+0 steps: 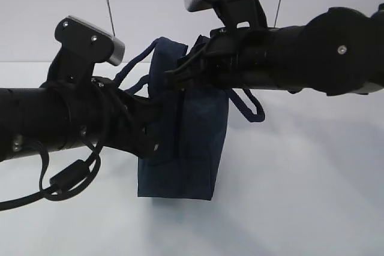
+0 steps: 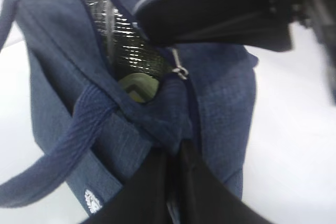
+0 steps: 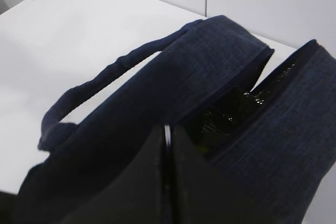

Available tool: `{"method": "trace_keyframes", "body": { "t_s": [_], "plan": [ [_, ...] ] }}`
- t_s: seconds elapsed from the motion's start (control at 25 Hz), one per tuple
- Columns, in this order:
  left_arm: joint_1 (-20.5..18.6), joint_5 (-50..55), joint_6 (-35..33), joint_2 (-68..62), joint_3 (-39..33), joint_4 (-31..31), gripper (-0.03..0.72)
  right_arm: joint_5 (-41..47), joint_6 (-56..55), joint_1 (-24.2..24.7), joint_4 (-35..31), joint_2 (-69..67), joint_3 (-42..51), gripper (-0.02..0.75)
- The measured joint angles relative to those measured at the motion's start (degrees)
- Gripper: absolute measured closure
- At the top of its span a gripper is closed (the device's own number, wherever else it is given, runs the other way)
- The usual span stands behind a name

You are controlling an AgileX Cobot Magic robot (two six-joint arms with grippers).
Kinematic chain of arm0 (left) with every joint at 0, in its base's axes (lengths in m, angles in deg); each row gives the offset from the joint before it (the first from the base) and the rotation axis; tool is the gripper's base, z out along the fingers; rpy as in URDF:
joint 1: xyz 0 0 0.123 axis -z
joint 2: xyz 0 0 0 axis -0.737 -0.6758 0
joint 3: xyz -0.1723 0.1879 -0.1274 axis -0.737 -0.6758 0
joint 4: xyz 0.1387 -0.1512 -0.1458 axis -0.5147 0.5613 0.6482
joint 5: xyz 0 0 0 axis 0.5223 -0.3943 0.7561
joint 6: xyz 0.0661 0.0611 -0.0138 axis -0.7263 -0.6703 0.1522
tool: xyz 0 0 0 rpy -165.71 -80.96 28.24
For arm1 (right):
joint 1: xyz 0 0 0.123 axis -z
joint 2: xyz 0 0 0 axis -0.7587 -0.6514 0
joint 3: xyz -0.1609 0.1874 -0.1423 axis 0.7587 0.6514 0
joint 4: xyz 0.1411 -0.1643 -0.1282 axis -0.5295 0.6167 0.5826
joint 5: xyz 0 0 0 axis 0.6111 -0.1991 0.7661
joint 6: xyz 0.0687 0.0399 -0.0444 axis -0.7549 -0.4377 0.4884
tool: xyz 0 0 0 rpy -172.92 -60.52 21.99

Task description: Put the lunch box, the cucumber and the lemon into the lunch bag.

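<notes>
Between the two black arms in the exterior view stands the boxy dark navy fabric lunch bag (image 1: 186,148), upright on the white table (image 1: 300,208), its long axis vertical and its mouth facing up. Its loop handles (image 1: 249,109) hang at the sides. Bare table lies in front of it and to the right.

The left gripper (image 2: 170,171) has its fingers pressed together on a fold of the bag's fabric at the near end of the top opening. From there the zipper line runs away from the camera to the metal ring pull (image 2: 180,70), beyond which the mouth gapes onto silver foil lining (image 2: 128,51). A pale green rounded corner, apparently the lunch box (image 2: 139,86), shows inside, low in the opening.

The right gripper (image 3: 167,182) is likewise closed, pinching the zipper pull at the same near end; past it the slit widens onto a dark interior whose contents cannot be made out.
</notes>
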Motion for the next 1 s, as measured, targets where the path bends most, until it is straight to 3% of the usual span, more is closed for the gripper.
{"method": "trace_keyframes", "body": {
  "t_s": [0.2, 0.6, 1.0],
  "plan": [
    [2.1, 0.5, 0.0, 0.0, 0.0, 0.0, 0.684, 0.8, 0.0, 0.1, 0.0, -1.6, -1.0, 0.751],
    [2.3, 1.5, 0.0, 0.0, 0.0, 0.0, 0.683, 2.5, 0.0, 0.1, -0.2, -1.0, -1.4, 0.751],
    [1.6, 4.0, -0.8, 0.4, 0.0, -0.2, 0.669, 11.3, 0.1, 0.5, -0.9, 4.1, -1.4, 0.751]
  ]
}}
